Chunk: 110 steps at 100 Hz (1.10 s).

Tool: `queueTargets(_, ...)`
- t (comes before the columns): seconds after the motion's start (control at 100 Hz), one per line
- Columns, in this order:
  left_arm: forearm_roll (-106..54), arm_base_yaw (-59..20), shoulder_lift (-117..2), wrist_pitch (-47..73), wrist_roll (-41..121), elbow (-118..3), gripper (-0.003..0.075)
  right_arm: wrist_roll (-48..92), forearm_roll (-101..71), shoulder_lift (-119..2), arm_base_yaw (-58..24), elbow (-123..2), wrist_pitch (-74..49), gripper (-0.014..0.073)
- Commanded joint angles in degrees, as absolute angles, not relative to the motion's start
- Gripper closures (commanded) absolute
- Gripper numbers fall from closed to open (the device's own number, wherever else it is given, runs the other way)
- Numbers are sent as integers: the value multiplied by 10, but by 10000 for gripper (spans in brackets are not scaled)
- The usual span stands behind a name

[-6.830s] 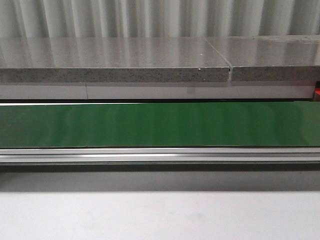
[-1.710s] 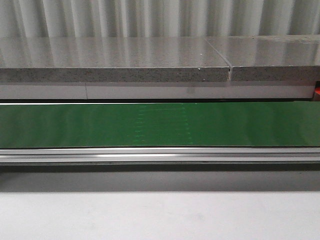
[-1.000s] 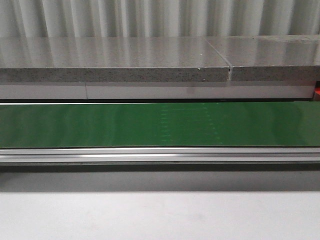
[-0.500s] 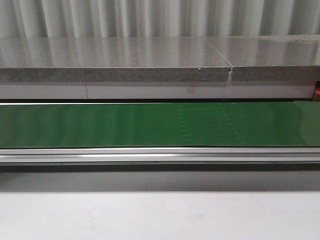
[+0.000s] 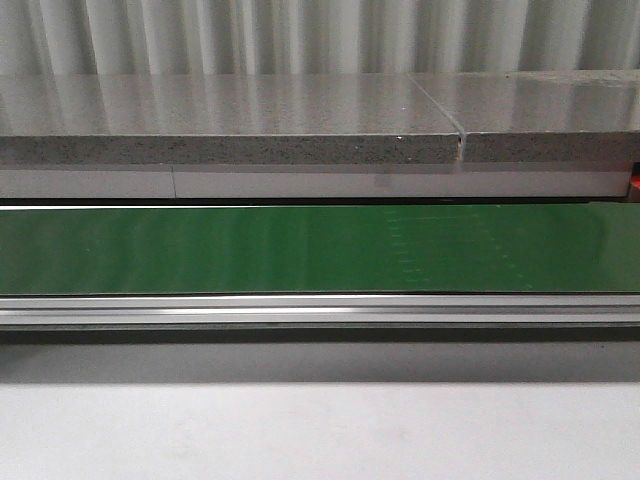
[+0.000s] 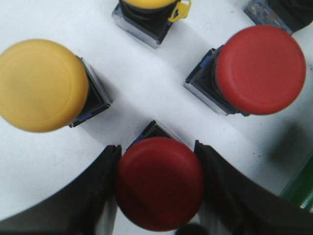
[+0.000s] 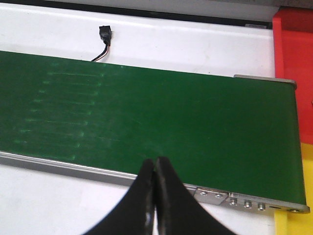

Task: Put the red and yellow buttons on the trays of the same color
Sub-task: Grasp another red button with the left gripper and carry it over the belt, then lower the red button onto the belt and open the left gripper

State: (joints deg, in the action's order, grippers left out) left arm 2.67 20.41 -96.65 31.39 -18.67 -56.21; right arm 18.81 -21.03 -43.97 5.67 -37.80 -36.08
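The left gripper [image 6: 159,183] has its two dark fingers [image 6: 100,196] flanking a red button [image 6: 159,182], still closing to grip that button on the white table [image 6: 146,83]. A second red button [image 6: 260,70] and a yellow button [image 6: 41,85] stand apart near it (another yellow one [image 6: 146,5] is cut by the frame). The right gripper [image 7: 155,196] hangs clenched, fingertips together, above the near edge of the green conveyor belt [image 7: 195,122]. A red tray [image 7: 296,58] and a yellow tray [image 7: 298,196] lie beyond the belt's end.
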Motion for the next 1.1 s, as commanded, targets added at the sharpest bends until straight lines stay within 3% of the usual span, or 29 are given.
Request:
queueTargets(0.0, 23, 205, -928, 316, -185, -582, 686, 192, -214, -435, 56, -392, -329, 661)
queueTargets(0.04, 23, 205, -917, 320, -185, -582, 740, 192, -214, -435, 56, -392, -329, 661)
queueTargets(0.28, 23, 186, -816, 330, -160, -582, 740, 192, -214, -435, 56, -392, -329, 661)
queueTargets(0.52, 21, 105, -739, 347, -103, -582, 740, 192, -214, -435, 56, -392, -329, 661)
queueTargets(0.8, 21, 15, -761, 353, -94, -585, 740, 192, -214, -435, 56, -392, -329, 661)
queueTargets(1.09, 12, 9, -825, 385, -94, -614, 739, 192, -214, -435, 56, -392, -329, 661)
